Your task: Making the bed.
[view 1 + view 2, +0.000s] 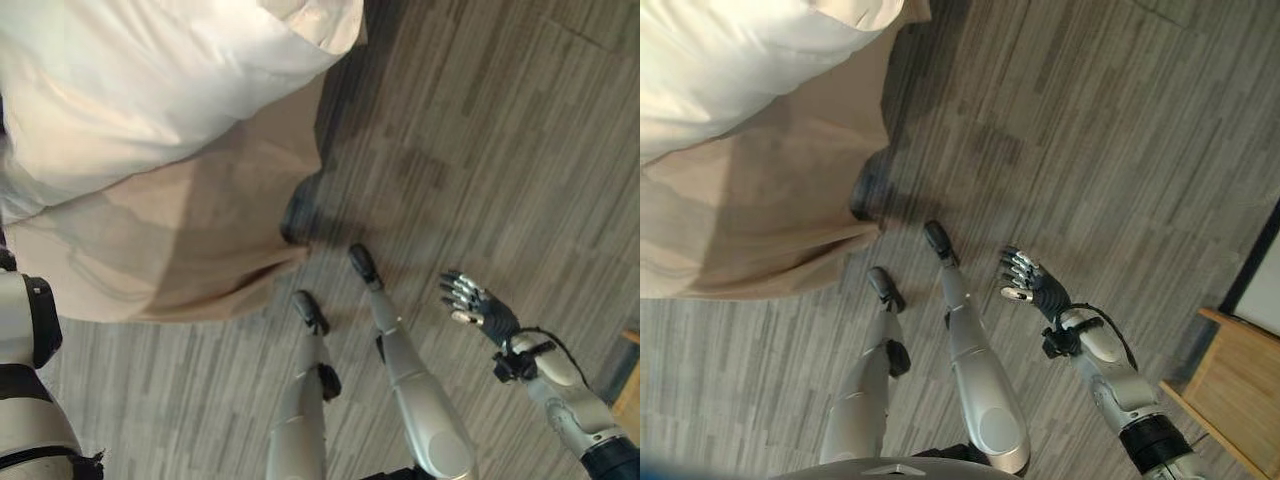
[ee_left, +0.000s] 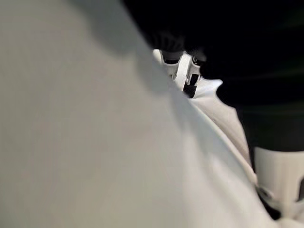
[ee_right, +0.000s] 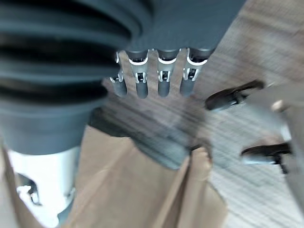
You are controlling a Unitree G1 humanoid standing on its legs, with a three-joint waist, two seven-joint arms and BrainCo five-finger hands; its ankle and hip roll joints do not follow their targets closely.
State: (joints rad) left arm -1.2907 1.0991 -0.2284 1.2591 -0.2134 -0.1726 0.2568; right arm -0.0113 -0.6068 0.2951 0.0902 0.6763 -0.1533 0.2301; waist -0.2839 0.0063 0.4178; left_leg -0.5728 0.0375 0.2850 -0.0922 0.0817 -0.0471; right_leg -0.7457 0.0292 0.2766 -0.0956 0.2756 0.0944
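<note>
Left eye view: white duvet [image 1: 150, 80] bunched over tan bed skirt [image 1: 180, 250] at bed corner, unsmoothed. Right robot hand [image 1: 478, 305] released, empty, above wood floor [image 1: 480, 130]. Left robot hand: against the duvet; open or closed, cannot tell. Task looks early; spreading remains.

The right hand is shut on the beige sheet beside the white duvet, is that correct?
Not quite. The right hand is open and holds nothing, hanging over the floor apart from the beige sheet, as the left eye view shows. The white duvet does lie on that sheet.
</note>
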